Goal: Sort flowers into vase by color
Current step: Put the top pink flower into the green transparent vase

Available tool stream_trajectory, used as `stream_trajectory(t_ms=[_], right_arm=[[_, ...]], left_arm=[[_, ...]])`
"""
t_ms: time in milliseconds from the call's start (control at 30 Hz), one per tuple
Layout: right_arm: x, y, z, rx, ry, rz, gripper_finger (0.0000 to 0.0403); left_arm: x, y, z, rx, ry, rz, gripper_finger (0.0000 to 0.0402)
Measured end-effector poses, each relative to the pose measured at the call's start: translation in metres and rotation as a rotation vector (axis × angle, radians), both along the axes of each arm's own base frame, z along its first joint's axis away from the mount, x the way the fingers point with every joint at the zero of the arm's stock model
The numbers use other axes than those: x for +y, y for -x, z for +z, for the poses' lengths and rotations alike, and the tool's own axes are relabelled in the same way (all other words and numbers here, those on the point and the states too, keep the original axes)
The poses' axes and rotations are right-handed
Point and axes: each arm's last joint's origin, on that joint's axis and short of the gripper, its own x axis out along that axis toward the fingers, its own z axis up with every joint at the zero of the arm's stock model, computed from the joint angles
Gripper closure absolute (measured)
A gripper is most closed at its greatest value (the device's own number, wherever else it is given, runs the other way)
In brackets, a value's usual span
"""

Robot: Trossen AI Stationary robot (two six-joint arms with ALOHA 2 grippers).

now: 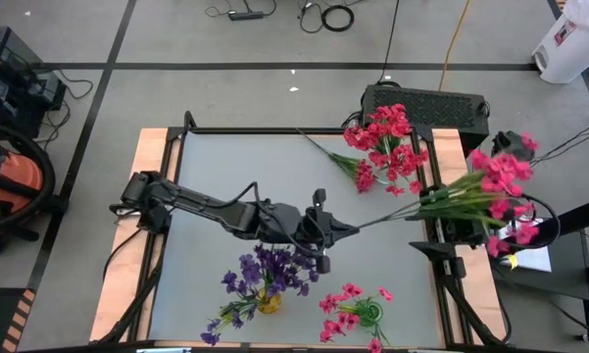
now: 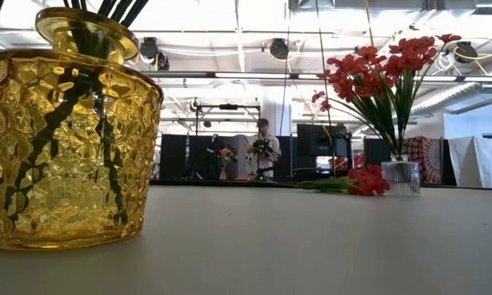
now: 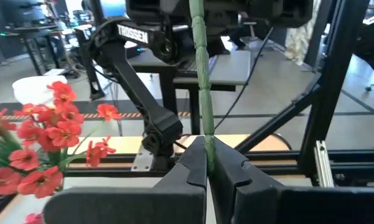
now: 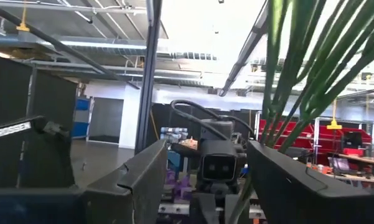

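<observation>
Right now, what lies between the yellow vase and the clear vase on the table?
High view: the left gripper, shut on a green stem, above the table between the yellow vase and clear vase.

On the table (image 1: 216, 176) stand three vases: one yellow vase (image 2: 65, 139), one clear vase (image 2: 401, 176), one green vase (image 1: 372, 314); one red sprig (image 1: 358, 172) lies flat.

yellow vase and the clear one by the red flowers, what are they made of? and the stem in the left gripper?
Yellow vase: looks like amber glass, glossy, with a pressed honeycomb texture; the stems inside show through it. Clear vase: probably ribbed glass or clear plastic; too far to tell. Stem, pinched in the shut left gripper: likely plastic, matte green with moulded segments.
</observation>
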Motion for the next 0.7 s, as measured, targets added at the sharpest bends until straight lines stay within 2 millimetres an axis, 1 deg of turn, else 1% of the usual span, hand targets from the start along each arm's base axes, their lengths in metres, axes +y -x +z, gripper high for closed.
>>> stream_trajectory(t_ms=[167, 333, 567, 700], right_arm=[[-0.0041, -0.0031, 0.0011, -0.011, 0.003, -0.038, 0.0188], [-0.0057, -0.0057, -0.0003, 0.005, -0.013, -0.047, 0.0188], [-0.0034, -0.0075, -0.005, 0.05, -0.033, -0.02, 0.0188], [-0.005, -0.0076, -0.0059, 0.077, -0.033, -0.089, 0.0188]], left_arm=[[0.002, -0.0027, -0.0025, 0.002, 0.005, -0.039, 0.04], [0.0019, -0.0033, -0.0043, 0.011, -0.004, -0.038, 0.04], [0.0033, -0.0033, -0.004, 0.008, -0.037, 0.008, 0.04], [0.0051, -0.0032, -0.004, 0.01, -0.079, 0.067, 0.04]])
